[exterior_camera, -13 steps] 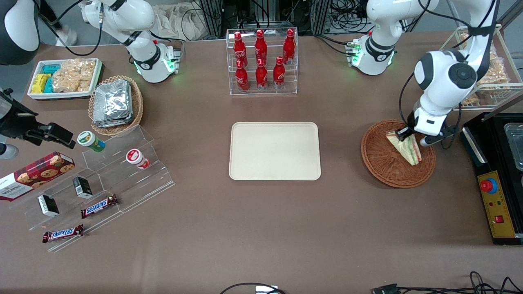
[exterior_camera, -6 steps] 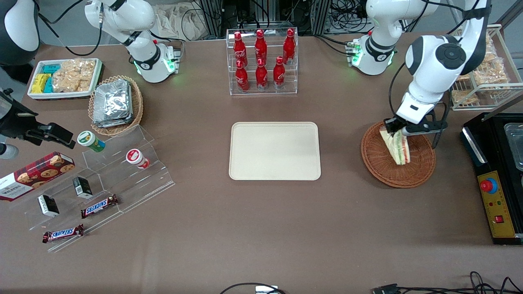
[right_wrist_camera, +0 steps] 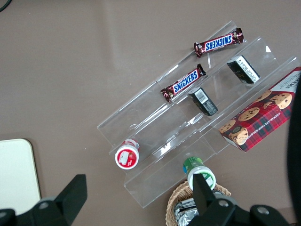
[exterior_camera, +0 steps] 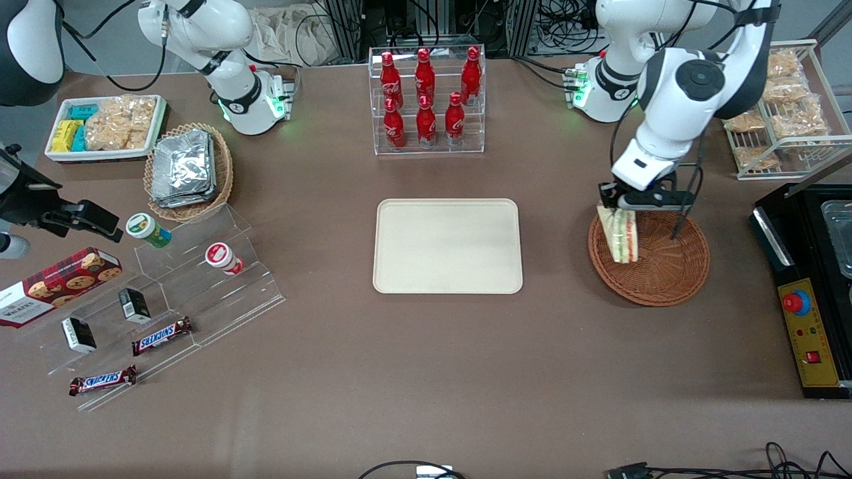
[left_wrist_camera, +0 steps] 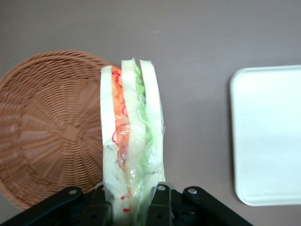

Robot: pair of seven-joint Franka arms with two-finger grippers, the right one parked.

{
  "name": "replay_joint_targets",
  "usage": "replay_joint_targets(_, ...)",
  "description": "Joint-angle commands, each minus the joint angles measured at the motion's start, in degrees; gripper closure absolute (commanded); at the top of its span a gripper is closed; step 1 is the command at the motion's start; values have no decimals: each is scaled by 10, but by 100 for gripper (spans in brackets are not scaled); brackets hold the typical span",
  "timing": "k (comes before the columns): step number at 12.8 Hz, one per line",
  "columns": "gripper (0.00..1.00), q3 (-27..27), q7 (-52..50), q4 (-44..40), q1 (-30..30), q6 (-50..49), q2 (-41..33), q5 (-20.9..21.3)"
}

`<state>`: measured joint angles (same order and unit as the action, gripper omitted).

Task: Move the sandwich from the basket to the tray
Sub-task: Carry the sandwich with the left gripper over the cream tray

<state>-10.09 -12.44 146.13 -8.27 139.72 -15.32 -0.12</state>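
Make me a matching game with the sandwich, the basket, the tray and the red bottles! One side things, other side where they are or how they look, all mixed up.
Things:
1. sandwich
2. basket
3. tray
4. red bottles

Descriptions:
A. flat, cream, nothing on it
B. standing in a clear rack
C. pinched in the gripper, hanging over the basket's rim
D. round, woven, reddish-brown, nothing lying in it

Pairs: 1-C, 2-D, 3-A, 4-B

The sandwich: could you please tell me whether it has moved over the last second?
Yes. Held in the claw, the sandwich has shifted from mid-basket to over the rim nearest the tray.
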Motion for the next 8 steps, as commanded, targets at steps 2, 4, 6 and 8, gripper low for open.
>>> replay_joint_targets(2,90,4,8,-8,-64,-13,-12,-1)
replay_joint_targets(4,89,-4,0,-12,-95,-15,-8,-1)
replay_joint_targets(6,88,-25,-1,-13,-106,-15,1,-4)
replay_joint_targets(8,88,-54,-34,-24,-106,-10,26,-3)
